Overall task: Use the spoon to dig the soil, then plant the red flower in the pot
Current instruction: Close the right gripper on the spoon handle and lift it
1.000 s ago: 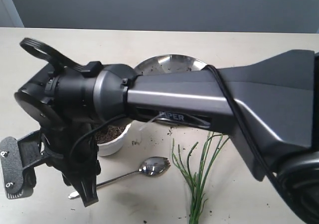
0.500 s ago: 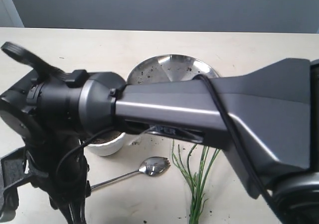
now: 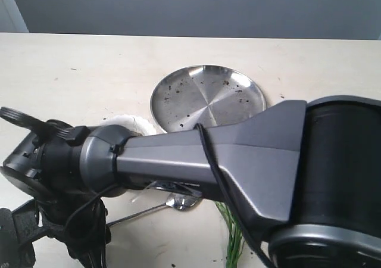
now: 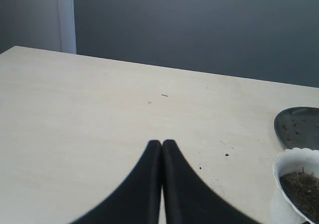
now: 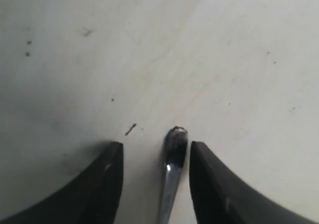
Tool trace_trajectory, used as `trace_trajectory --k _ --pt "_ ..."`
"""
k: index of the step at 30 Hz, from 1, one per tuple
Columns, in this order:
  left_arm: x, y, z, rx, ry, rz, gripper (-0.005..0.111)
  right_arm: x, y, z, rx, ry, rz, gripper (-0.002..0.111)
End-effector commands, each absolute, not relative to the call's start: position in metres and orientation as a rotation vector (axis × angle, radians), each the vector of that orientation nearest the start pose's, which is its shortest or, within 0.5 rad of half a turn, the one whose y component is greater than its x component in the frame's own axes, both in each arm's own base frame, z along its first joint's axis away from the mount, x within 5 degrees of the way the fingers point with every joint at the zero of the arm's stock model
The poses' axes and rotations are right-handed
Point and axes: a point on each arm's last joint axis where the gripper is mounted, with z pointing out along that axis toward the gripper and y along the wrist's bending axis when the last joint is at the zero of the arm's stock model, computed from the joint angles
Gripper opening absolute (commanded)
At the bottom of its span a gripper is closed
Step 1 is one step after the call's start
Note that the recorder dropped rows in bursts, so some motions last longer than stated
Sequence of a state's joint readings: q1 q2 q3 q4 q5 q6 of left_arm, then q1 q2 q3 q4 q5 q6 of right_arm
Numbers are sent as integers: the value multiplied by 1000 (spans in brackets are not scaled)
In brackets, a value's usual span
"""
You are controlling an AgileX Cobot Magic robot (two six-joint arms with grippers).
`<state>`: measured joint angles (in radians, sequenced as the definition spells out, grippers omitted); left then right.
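Pale tabletop (image 5: 224, 45); right end effector (image 5: 154, 145) wide astride spoon (image 5: 174, 152), apparently without contact

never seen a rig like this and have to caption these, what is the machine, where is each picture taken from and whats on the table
This is a robot with two arms, each ending in a two-fingered gripper. The wide picture comes from a camera off the arms; the big grey and black shape filling it is the right arm. The other two come from cameras on the wrists, looking out past the black fingers. On the pale table lie a round steel plate, a small white pot with dark soil in it, a steel spoon and some green stems. The left gripper is shut on nothing. The right gripper is open, its fingers on either side of the spoon's handle tip, not yet closed. Nothing is held.
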<state>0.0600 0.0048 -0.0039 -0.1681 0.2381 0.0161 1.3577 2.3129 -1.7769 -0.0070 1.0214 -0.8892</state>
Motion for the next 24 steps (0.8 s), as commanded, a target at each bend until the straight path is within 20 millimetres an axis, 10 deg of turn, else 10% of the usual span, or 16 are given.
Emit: trace_trajectory --k 1,12,18,24 --pt "56 -1 192 -158 1713 -113 0 107 454 118 -2729 1323 -5 42" --pt "56 -1 192 -158 1713 -113 0 113 452 116 -2714 1368 -22 40" --pt "56 -1 192 -158 1713 -113 0 112 451 113 -2731 1378 -28 3" --pt "56 -1 192 -158 1713 -113 0 111 449 113 -2745 1399 -15 0"
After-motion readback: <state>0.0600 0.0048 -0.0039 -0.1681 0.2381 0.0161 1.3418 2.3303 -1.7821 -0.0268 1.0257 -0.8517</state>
